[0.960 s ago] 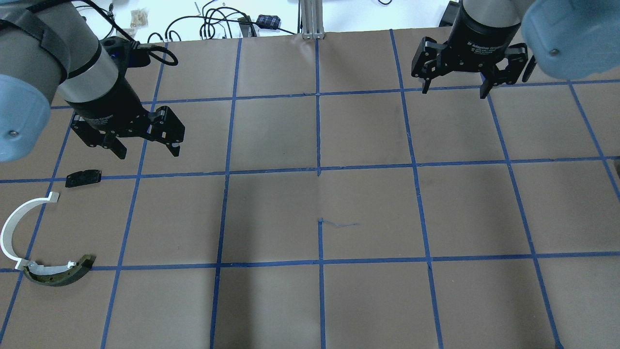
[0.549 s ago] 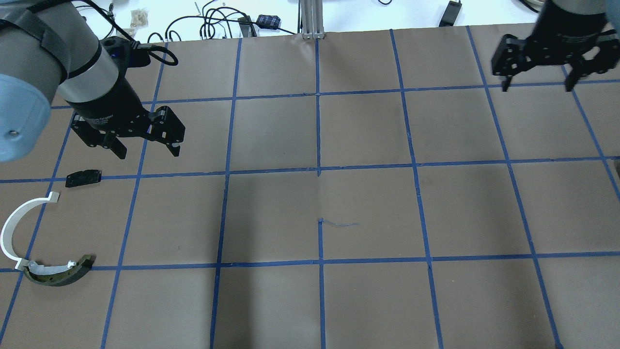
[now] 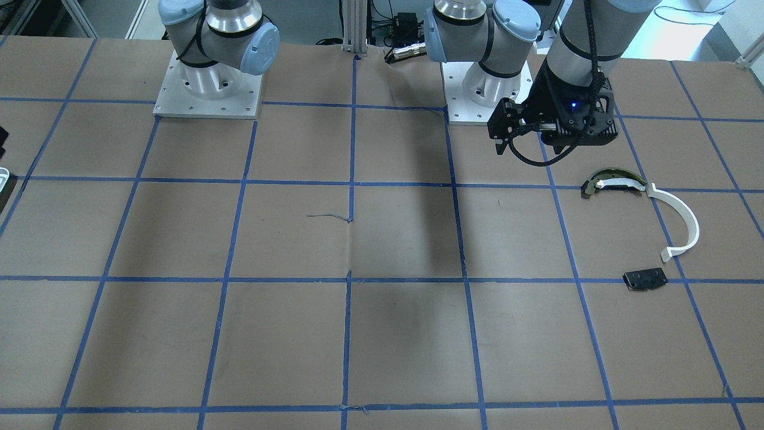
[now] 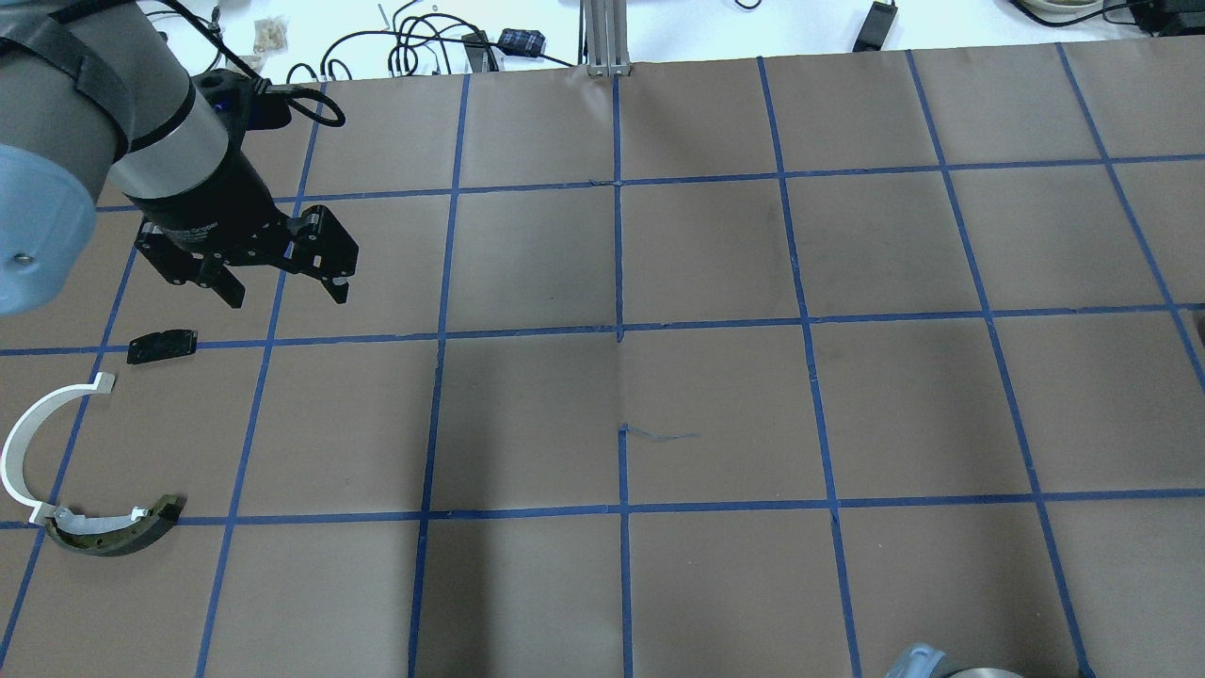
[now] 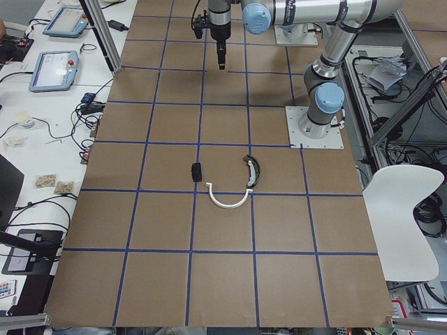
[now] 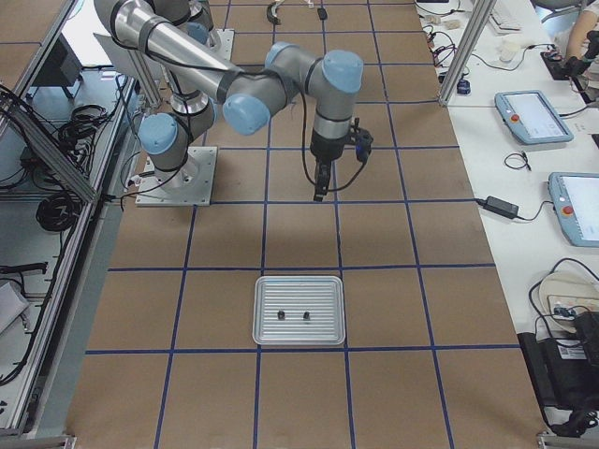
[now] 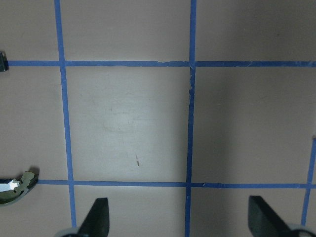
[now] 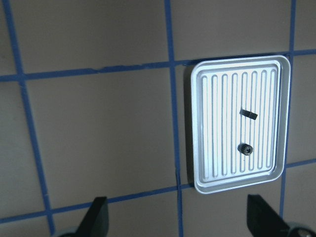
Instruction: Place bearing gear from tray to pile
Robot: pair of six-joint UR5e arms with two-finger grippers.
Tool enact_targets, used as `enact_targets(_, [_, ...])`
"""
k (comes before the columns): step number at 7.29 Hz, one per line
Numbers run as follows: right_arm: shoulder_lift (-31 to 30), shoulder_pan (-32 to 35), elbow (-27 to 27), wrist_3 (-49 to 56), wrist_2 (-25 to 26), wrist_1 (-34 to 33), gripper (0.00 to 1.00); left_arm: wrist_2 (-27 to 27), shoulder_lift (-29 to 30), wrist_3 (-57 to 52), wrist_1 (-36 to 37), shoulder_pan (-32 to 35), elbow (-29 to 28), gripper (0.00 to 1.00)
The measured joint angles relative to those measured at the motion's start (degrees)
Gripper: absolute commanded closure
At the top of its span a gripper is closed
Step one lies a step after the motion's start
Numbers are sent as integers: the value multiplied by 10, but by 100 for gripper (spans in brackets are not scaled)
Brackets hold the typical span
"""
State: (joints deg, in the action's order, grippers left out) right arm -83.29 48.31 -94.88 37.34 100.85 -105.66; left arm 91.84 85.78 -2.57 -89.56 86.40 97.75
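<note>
The silver ribbed tray (image 8: 205,123) lies at the right of the right wrist view, with the small dark bearing gear (image 8: 245,148) and a thin dark strip (image 8: 248,114) in it. My right gripper (image 8: 178,217) hovers open and empty over bare table, to one side of the tray (image 6: 299,310). The pile lies at the table's left: a white half-ring arc (image 4: 28,443), a dark curved piece (image 4: 113,532) and a small black plate (image 4: 162,346). My left gripper (image 4: 287,297) hangs open and empty just beyond the black plate.
Brown paper with blue tape grid lines covers the table. Cables (image 4: 405,47) and an aluminium post (image 4: 607,38) sit past the far edge. Both arm bases (image 3: 206,89) stand at the robot's side. Tablets (image 6: 533,117) lie on a side bench.
My right gripper has swept to the right and left the overhead view, staying open. The left arm and the pile have not moved.
</note>
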Motion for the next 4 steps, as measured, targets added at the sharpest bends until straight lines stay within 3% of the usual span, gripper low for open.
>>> enact_targets(2, [59, -97, -35, 145, -75, -99, 0, 0, 0, 0, -1, 0, 1, 0])
enact_targets(4, [140, -167, -53, 275, -108, -190, 0, 1, 0, 0, -1, 0, 1, 0])
